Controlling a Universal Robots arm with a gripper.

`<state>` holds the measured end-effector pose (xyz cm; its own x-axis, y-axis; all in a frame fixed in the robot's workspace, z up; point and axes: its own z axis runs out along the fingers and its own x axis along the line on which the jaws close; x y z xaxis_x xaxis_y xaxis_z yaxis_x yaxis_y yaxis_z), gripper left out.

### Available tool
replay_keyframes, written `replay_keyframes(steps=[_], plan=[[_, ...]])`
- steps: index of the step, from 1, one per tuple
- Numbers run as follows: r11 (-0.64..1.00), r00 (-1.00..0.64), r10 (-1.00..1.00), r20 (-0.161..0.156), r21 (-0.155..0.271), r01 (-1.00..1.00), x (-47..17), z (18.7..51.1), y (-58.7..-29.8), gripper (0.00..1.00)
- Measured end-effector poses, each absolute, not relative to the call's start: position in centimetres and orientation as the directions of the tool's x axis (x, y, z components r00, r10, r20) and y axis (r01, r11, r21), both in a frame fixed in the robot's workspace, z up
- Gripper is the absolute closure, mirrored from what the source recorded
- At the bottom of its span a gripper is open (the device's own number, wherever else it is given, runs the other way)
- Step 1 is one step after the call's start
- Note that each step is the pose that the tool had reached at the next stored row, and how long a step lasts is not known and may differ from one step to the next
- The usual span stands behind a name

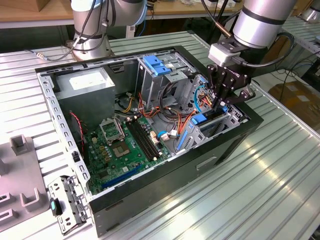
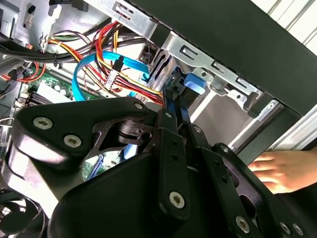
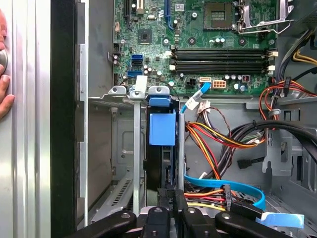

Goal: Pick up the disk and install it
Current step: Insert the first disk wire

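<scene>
Hand [image 3: 171,208] gripping disk [image 3: 162,130], upright in cage [image 3: 134,148]

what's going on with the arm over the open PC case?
The arm's gripper is down inside the open computer case, at the metal drive cage in the case's corner on the exterior view's right. In the first wrist view the disk, edge-on with its blue bracket showing, sits in a slot of that cage, and the fingers look closed on its near edge. How far in it is seated can't be told. A person's hand rests on the table just outside the case.
</scene>
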<state>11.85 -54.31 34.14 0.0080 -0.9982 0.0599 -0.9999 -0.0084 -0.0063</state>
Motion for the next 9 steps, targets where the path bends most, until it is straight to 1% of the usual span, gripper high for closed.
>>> replay_keyframes(steps=[7, 8, 9], plan=[[-0.008, 0.008, -0.998, 0.06, -0.006, -1.0, 11.85, 34.08, -54.31, 0.84], [-0.008, 0.008, -0.998, 0.059, -0.006, -1.0, 11.85, 34.09, -54.31, 0.82], [-0.008, 0.008, -0.998, 0.059, -0.006, -1.0, 11.85, 34.37, -54.31, 0.76]])
